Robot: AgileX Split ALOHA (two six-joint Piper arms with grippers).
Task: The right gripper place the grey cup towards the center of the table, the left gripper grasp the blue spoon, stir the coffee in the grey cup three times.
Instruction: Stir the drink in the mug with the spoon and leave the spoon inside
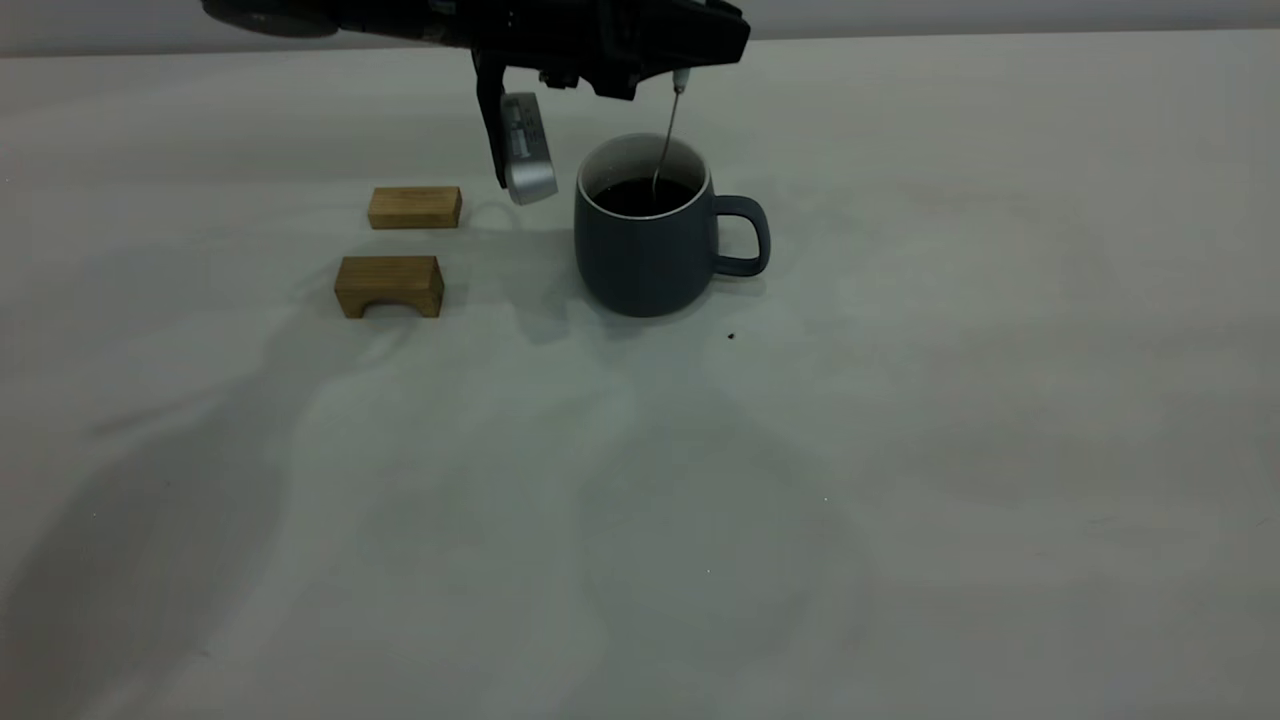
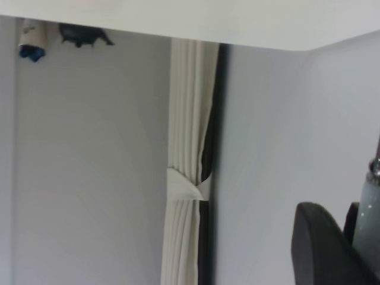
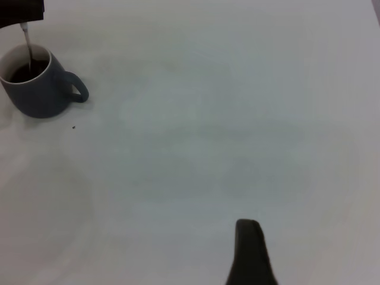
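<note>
The grey cup (image 1: 648, 235) stands on the table (image 1: 900, 450), handle pointing away from the two wooden blocks (image 1: 414, 207). The landmark for all positions below is this cup.

The left gripper (image 1: 678, 62) hangs directly above the cup's mouth. Its jaws are closed on the handle end of the blue spoon (image 1: 668, 130); in the left wrist view the pale handle (image 2: 369, 202) sits against one black finger (image 2: 323, 249).

Key relation: the spoon's long axis runs near vertical, slightly tilted, from the jaws down through the cup's opening. Its lower end enters the coffee (image 1: 645, 197) inside the white rim, close to the centre. I judge the stirring step to be in hand; a circular sweep must keep the shaft clear of the rim.

The right gripper (image 3: 249, 252) is well apart from the cup, on the handle side. Only one dark finger shows; jaw opening cannot be told. The left arm is clearly the nearer one.
</note>
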